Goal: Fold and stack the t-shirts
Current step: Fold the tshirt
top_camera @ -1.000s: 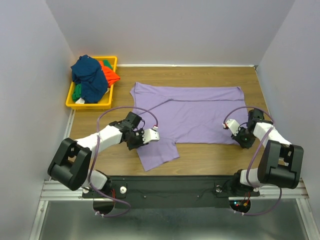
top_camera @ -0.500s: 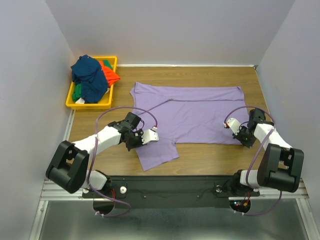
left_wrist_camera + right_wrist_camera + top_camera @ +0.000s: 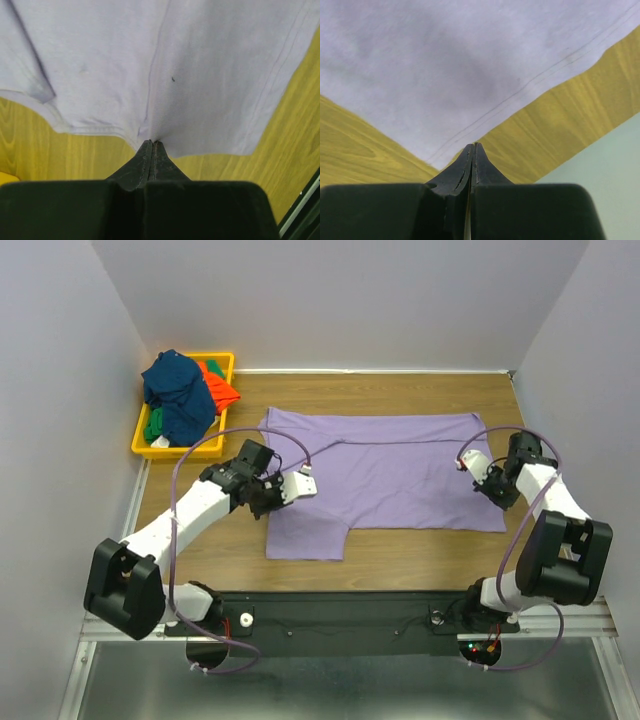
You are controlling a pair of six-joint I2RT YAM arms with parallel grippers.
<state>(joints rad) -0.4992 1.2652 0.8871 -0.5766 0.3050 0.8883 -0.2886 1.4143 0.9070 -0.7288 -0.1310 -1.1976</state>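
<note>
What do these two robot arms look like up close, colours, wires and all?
The left arm and right arm are white links with chunky black joints. A thin purple cable loops along each. The left claw and right claw have two black, tapering fingers.

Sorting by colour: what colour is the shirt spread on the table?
The shirt is plain lavender-purple; top external view.
</note>
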